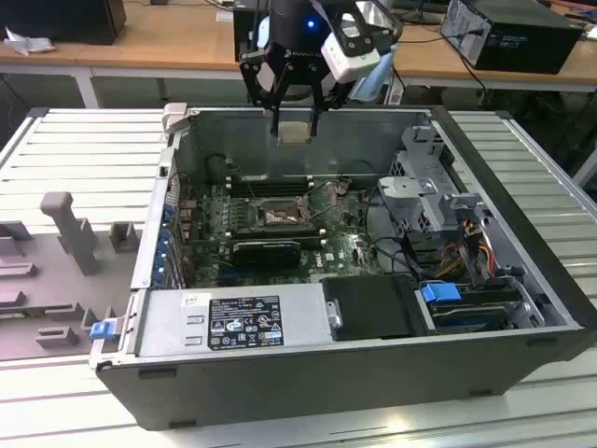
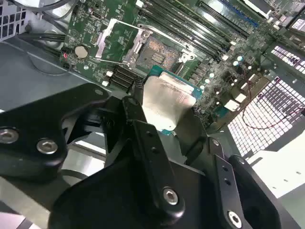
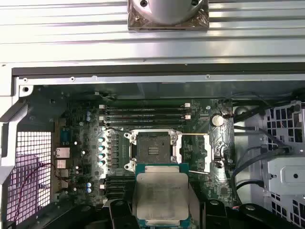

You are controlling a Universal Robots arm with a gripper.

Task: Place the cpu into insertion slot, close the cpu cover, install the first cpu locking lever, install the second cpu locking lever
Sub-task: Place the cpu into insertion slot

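Above the insertion slot point(image 3: 153, 150), gripper point(image 3: 162, 210) jaws clamped the cpu point(image 3: 161, 193) by its edges; cpu cover point(image 3: 207, 152) lay open beside the slot.

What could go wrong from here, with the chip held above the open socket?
The hand grips the cpu only by its sides, so it could slip or tilt. It hangs well above the insertion slot; a misaligned descent might land it on the slot's rim. The open cpu cover lies beside the slot, where the hand might catch it.
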